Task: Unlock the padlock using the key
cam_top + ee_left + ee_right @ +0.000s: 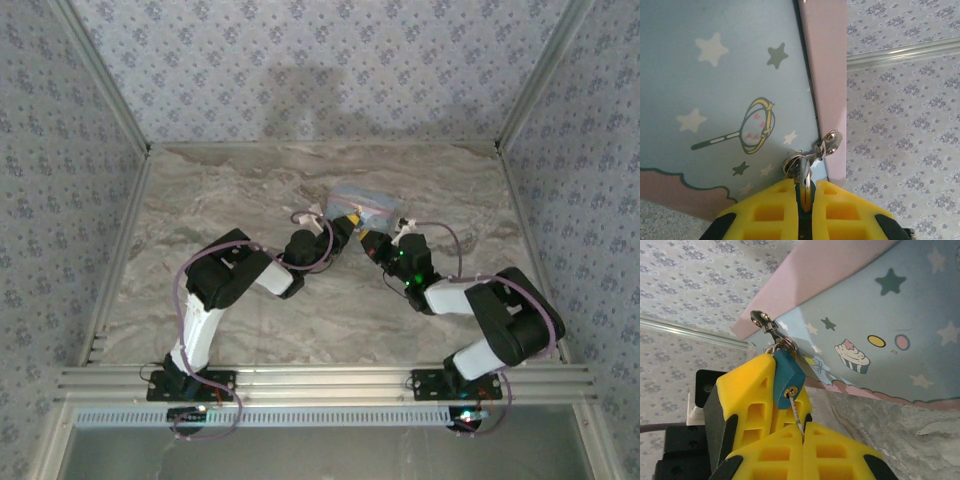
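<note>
Padlock (786,374), teal-bodied, hanging by its shackle from the silver hasp (761,319) on the rim of the cartoon-printed tin (900,305), which lies at the far middle of the marbled table (230,190). Left gripper (804,187): yellow fingers drawn together on the padlock, steadying it just beside the hasp. Right gripper (803,432): fingers pressed together on the key (796,412), whose thin silvery blade enters the keyway in the padlock's bottom face. Progress, as judged: lock seized, key fetched and seated, so the approach is done; the shackle appears closed and threaded through the hasp, so the turn of the key and the release of the shackle remain. How deep the blade sits cannot be told
</note>
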Robot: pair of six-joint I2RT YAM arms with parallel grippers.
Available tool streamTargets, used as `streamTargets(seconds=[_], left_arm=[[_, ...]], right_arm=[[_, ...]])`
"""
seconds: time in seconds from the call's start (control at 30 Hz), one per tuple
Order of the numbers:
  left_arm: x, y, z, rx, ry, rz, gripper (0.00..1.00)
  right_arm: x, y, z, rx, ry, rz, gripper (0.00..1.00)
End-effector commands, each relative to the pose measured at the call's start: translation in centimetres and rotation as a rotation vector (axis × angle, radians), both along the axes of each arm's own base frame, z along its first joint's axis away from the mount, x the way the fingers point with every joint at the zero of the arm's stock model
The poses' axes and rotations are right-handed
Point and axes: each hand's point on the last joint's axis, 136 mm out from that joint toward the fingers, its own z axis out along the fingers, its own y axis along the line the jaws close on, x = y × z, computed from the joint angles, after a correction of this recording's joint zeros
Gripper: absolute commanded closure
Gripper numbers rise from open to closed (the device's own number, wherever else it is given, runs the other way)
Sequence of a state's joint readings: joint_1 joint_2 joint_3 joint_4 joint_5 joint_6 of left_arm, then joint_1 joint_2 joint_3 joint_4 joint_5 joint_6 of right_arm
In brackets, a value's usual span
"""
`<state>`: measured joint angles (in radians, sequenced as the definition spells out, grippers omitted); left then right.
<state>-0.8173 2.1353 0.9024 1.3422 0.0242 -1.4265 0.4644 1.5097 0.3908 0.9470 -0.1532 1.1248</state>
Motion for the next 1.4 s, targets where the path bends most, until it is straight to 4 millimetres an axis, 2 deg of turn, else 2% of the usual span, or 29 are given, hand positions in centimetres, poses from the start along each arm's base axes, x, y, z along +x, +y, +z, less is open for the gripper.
streamTargets(seconds=[0.0, 0.13, 0.23, 0.4, 0.5, 0.67, 0.9, 1.07, 1.37], left_arm=[[-7.3, -4.8, 2.0, -0.036, -0.072, -0.327, 1.00], [-7.4, -4.7, 2.0, -0.034, -0.073, -0.330, 1.00], [-7.5, -4.8, 2.2, -0.035, -0.076, -0.333, 1.00], [-7.6, -4.9, 2.3, -0.036, -0.079, -0.339, 1.00], [-7.6, -4.8, 2.4, -0.037, -0.081, -0.340, 1.00], [-7.8, -4.6, 2.2, -0.032, -0.078, -0.338, 1.00], [-7.7, -4.8, 2.5, -0.040, -0.078, -0.338, 1.00], [-7.6, -4.8, 2.6, -0.043, -0.079, -0.337, 1.00], [-7.7, -4.9, 2.8, -0.044, -0.084, -0.338, 1.00]], right_arm=[[2.0, -0.1, 6.9, 0.208, -0.184, -0.030, 1.00], [2.1, -0.8, 7.2, 0.285, -0.158, -0.055, 1.00], [2.4, -1.3, 6.8, 0.324, -0.121, -0.081, 1.00], [3.1, -1.0, 7.0, 0.400, -0.121, -0.073, 1.00], [3.3, -0.8, 6.2, 0.340, -0.101, -0.070, 1.00], [3.4, -0.5, 6.7, 0.319, -0.141, -0.041, 1.00], [3.0, 1.0, 6.2, 0.038, -0.186, 0.040, 1.00], [2.7, 2.0, 6.1, -0.050, -0.208, 0.078, 1.00], [3.1, 1.5, 7.8, 0.244, -0.240, -0.004, 1.00]])
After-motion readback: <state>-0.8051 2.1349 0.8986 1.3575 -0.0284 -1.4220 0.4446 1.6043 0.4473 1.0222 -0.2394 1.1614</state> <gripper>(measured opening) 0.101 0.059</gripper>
